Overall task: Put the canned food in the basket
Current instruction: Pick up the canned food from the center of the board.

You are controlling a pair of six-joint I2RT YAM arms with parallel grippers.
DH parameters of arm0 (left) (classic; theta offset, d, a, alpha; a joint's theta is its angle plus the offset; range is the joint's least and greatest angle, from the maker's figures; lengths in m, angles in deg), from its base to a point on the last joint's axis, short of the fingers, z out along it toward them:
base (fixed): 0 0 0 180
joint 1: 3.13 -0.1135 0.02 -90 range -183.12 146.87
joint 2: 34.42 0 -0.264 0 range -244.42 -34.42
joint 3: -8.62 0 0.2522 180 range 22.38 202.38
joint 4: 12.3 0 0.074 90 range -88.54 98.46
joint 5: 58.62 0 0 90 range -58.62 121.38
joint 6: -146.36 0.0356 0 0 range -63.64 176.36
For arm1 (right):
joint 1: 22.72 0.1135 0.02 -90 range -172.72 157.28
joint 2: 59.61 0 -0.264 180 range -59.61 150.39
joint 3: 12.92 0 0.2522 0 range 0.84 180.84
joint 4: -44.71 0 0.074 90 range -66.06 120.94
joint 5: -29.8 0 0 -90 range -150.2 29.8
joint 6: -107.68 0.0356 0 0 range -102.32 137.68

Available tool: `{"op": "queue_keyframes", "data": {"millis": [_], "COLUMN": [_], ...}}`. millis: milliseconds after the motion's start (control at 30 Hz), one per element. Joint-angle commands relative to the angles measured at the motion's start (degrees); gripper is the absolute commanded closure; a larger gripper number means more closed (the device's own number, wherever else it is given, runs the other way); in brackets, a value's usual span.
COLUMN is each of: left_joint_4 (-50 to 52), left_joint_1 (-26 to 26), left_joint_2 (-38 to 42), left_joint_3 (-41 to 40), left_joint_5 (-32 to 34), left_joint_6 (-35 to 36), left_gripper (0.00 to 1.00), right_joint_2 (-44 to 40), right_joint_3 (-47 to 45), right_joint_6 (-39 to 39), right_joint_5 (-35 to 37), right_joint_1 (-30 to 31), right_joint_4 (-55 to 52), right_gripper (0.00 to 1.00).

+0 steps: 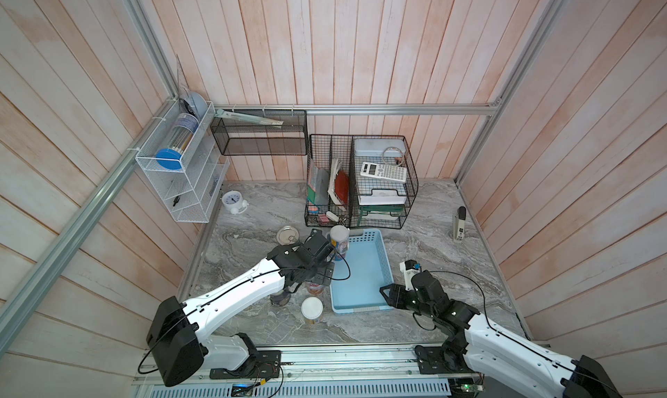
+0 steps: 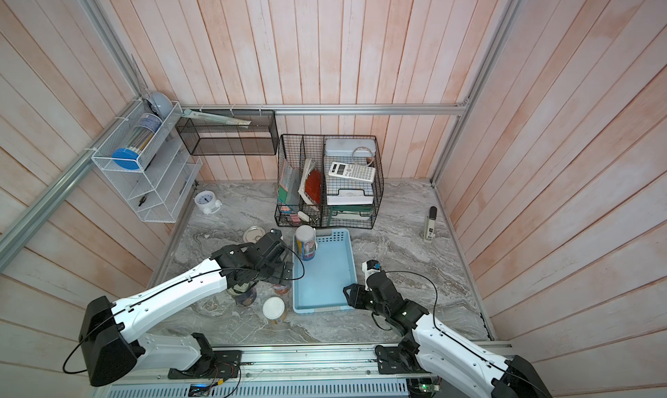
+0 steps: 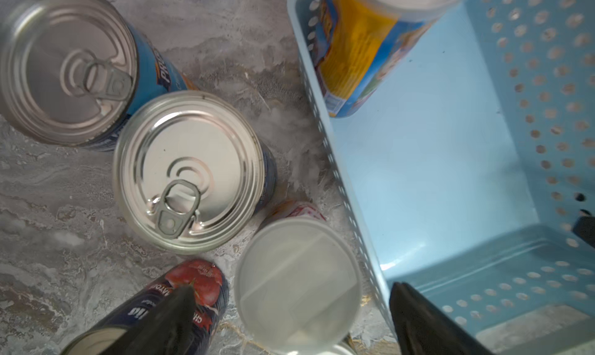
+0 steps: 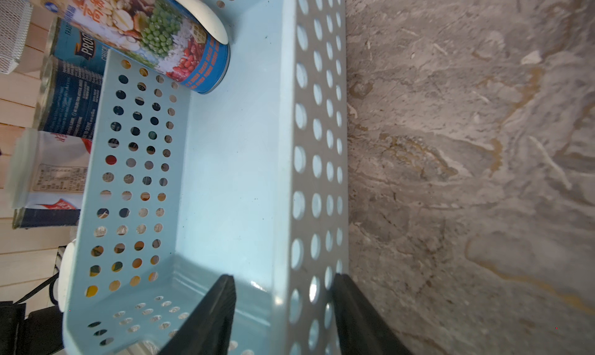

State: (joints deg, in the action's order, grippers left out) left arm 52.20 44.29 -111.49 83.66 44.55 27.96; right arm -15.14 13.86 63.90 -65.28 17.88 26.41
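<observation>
**While One Can Is Standing in the Basket, Five Are Waiting Outside**

As I am hovering my left pincer above the cans, its fingers are standing wide apart, gripping nothing. The yellow-labelled can is standing in the basket, far left corner. On the tabletop to the basket's left are sitting the blue-labelled can, second silver-topped can, tomato can, white-lidded can and nearest white-lidded can. My right pincer is straddling the basket's near right wall; whether it is pinching, I cannot tell.
</observation>
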Motion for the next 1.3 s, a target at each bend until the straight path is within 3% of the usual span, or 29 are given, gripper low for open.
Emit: {"op": "queue_keyframes", "data": {"millis": [0, 467, 633, 867, 1033, 1267], "left_joint_4": [-5.15, -6.42, -7.11, -5.13, 0.14, 9.03], "left_joint_1": [-0.40, -1.56, -1.63, -1.67, -1.25, 4.07], "left_joint_2": [-0.98, -3.04, -4.15, -3.68, -1.13, -1.99], "left_joint_3": [0.42, -3.67, -3.29, -3.07, 4.44, 19.01], "left_joint_5": [-2.45, -2.84, -3.21, -3.08, -1.60, 0.48], "left_joint_6": [-0.14, -0.15, 0.43, 1.18, 1.64, 1.99], "left_gripper": [0.01, 0.06, 0.30, 0.48, 0.54, 0.58], "right_joint_2": [-0.09, -0.87, -0.57, -0.79, -0.12, 0.37], "right_joint_3": [-0.37, -1.29, -1.63, -1.64, -1.57, -1.59], "right_joint_6": [-1.13, -1.48, -1.39, -1.72, -1.65, -1.07], "right_joint_5": [-0.65, -0.72, -0.88, -0.81, -1.15, -1.73], "right_joint_1": [0.44, 0.36, 0.40, 0.36, 0.40, 0.39], "right_joint_4": [-0.37, -0.43, 0.01, -0.08, 0.75, 0.96], "right_gripper": [0.45, 0.45, 0.45, 0.45, 0.45, 0.46]}}
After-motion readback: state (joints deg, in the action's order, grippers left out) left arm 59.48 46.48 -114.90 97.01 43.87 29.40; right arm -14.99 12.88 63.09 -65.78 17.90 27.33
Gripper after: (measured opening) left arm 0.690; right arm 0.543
